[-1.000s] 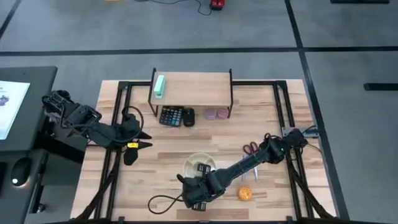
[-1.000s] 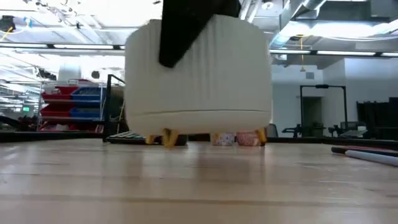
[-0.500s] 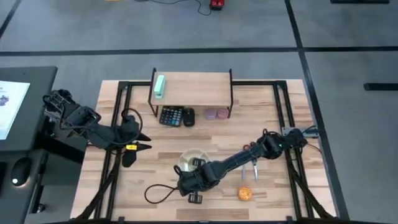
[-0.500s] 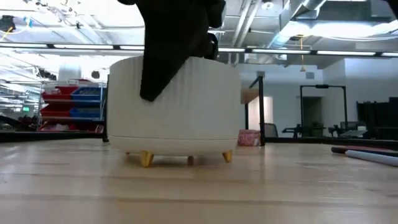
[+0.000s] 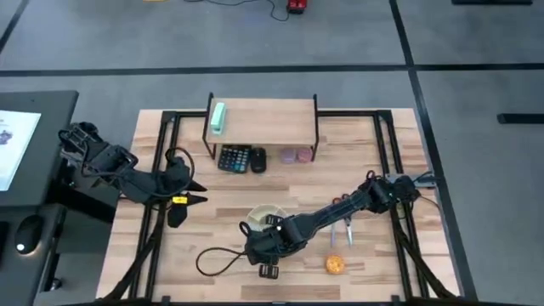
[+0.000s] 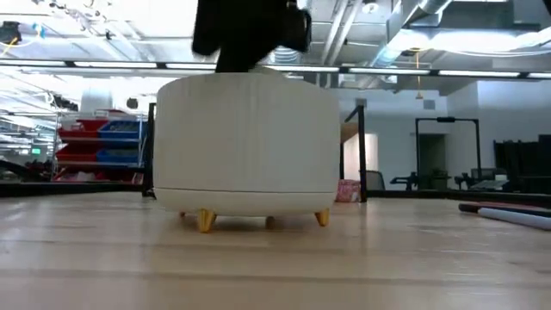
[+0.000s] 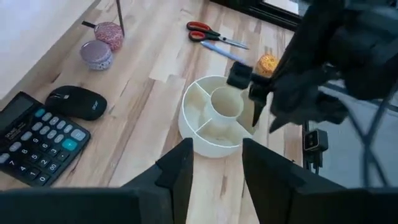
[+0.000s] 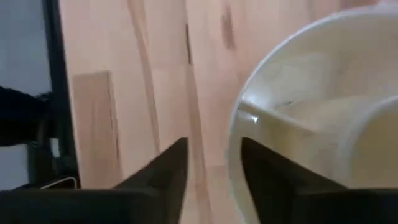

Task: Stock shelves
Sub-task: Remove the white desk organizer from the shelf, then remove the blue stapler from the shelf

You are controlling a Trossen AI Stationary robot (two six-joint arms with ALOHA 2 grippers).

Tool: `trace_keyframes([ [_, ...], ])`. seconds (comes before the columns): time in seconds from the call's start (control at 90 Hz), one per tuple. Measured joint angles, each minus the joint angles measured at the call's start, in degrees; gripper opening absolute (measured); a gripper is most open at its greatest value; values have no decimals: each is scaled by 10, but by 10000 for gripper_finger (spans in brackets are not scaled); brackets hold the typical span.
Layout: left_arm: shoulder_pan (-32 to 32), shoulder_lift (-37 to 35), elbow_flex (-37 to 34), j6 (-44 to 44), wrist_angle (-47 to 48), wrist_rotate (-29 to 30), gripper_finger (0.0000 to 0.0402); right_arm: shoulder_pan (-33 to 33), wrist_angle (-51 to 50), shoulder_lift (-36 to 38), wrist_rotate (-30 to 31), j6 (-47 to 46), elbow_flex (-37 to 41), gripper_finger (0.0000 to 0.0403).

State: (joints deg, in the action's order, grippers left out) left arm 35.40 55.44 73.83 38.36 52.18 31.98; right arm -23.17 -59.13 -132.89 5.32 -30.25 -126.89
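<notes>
Well apart: shelves [image 5: 262,121], right fingers [image 8: 176,163].

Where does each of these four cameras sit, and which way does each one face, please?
High view: above the table, facing down at a slant; both arms show.
Low view: at tabletop height, facing the white divided bowl; a dark arm part shows above it.
Left wrist view: on the left gripper, facing the bowl and the right arm.
Right wrist view: on the right gripper, over the bowl's rim.
All four views share the bowl.
</notes>
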Motion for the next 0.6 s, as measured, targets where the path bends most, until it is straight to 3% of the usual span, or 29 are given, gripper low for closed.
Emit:
trace_keyframes([
  [0.167, 0, 0, 0, 16, -8, 9, 116, 9, -8, 37, 1, 3, 0, 244],
  [0.311, -12, 0, 0, 31, -36, 35, 116, 17, -55, 80, 5, 8, 0, 259],
  [0.6, -81, 1, 0, 14, -48, 228, 116, 24, -235, 126, 107, 66, 0, 248],
])
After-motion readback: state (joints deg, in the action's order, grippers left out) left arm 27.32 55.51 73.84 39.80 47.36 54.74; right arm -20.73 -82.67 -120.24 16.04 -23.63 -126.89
